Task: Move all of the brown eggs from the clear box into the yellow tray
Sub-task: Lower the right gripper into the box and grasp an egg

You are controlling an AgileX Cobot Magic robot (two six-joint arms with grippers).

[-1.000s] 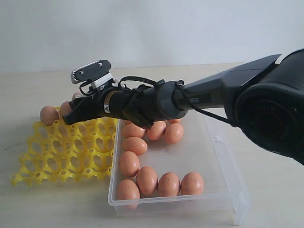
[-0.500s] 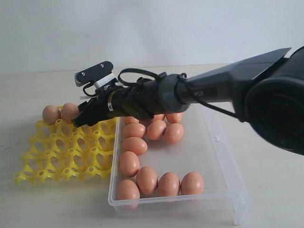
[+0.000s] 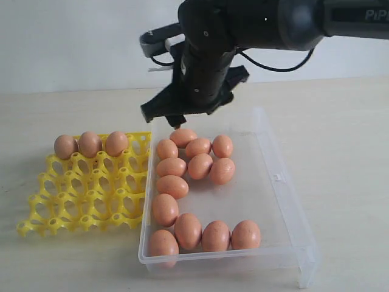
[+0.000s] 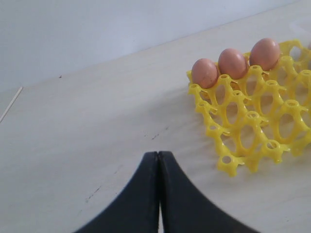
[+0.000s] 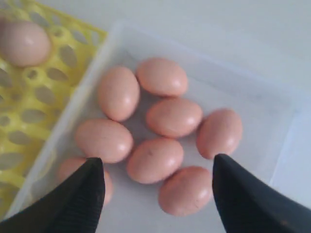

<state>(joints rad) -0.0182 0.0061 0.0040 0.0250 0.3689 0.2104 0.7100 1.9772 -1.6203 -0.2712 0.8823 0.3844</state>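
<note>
Eggs (image 3: 200, 166) first: smooth, matte, orange-brown ovals, all much alike, with no marks I can make out.

I count three in the tray (image 3: 79, 194). They sit side by side at the left end of its far row, each upright in its own cup.

Thirteen more lie on their sides in the box (image 3: 276, 176). Seven of them bunch at the far end, touching or nearly so. A line then runs down the wall next to the tray and bends along the near wall, where four sit in a row.

That tray is bright yellow, an open grid of cups with raised pegs, flat on the counter (image 3: 340, 134) just beside the box's left wall. The box itself is clear and shallow, with low walls and a small tab on its right side.

My right gripper (image 5: 156, 160) hangs above the far end of the box, pointing down. Its jaws are spread wide with nothing between them, and on its wrist view the far bunch of eggs shows below, framed by the two black fingers (image 5: 80, 196).

My left gripper (image 4: 158, 154) has its jaws pressed together, holding nothing. It is held well above bare counter, and the tray corner with its three eggs is in view beyond it.
</note>
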